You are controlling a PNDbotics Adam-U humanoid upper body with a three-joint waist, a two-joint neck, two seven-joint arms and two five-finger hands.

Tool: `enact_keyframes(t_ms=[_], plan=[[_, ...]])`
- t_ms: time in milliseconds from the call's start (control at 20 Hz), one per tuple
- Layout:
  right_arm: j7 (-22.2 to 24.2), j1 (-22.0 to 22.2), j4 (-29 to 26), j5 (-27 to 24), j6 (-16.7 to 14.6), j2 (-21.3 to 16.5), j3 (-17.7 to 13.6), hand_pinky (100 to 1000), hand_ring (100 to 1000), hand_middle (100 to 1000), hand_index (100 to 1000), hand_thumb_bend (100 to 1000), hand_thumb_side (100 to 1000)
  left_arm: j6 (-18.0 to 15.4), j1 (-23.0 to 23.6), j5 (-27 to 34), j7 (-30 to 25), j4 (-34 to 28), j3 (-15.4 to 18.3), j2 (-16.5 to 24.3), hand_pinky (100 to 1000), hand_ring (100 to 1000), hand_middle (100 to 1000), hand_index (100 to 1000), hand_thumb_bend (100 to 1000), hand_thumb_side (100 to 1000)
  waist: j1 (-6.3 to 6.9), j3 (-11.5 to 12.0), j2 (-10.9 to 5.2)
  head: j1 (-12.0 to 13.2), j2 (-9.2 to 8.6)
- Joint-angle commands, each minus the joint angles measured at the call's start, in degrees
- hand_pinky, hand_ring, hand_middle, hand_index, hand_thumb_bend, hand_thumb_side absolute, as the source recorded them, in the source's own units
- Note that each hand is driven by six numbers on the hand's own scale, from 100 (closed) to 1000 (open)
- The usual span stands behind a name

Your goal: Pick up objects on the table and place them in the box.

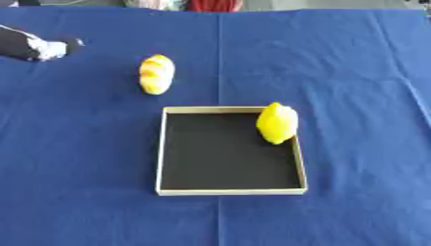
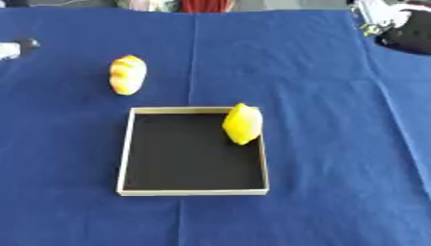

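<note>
Risk: the lemon (image 1: 277,123) sits in the box's (image 1: 230,191) far right corner against the rim, so a nudge could tip it out.
Left to do: the bread (image 1: 157,74) lies on the table (image 1: 353,77) just beyond the box.
Hands: left hand (image 1: 38,47) far left, right hand (image 2: 396,21) far right; fingers cannot be made out.
Obstacles: nothing lies between bread and box.
</note>
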Motion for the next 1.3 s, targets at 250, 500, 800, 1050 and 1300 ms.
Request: enact_keyframes(t_ms=[250, 500, 800, 1050, 1300], plan=[[-0.7, -0.6, -0.9, -0.7, 0.6, -1.3, -1.1, 885, 891, 838, 870, 138, 465, -2.6, -4.6, -2.1, -4.1, 6.7, -1.1, -3.8, 916, 905, 828, 914, 461, 451, 0.05, -0.3, -1.56, 0.2, 0.08], [-0.6, -1.0, -0.9, -1.1, 1.0, -0.3, -0.9, 883, 889, 837, 868, 135, 468, -3.6, -6.8, -3.2, -5.0, 11.1, -1.7, -7.6, 911, 899, 824, 912, 457, 455, 0.18, -0.7, -1.44, 0.6, 0.05], [-0.4, -1.3, -0.9, -1.6, 1.4, 0.7, -0.7, 882, 888, 835, 866, 129, 475, -3.2, -7.9, -5.3, -2.7, 15.6, -0.7, -11.4, 908, 895, 825, 915, 451, 437, 0.23, -1.1, -1.09, 1.0, -0.12], [-0.2, -1.6, -0.9, -1.9, 1.6, 1.3, -0.6, 881, 886, 834, 865, 128, 476, -3.2, -8.4, -7.9, -1.2, 18.0, -0.4, -13.2, 908, 896, 825, 915, 470, 423, 0.22, -1.5, -0.84, 1.2, -0.13], [0.1, -1.9, -0.9, -2.1, 1.7, 1.9, -0.3, 881, 887, 835, 866, 127, 481, -3.2, -8.8, -12.1, 1.1, 21.0, 0.5, -14.8, 903, 894, 824, 915, 475, 411, 0.15, -1.9, -0.63, 1.4, -0.35]])
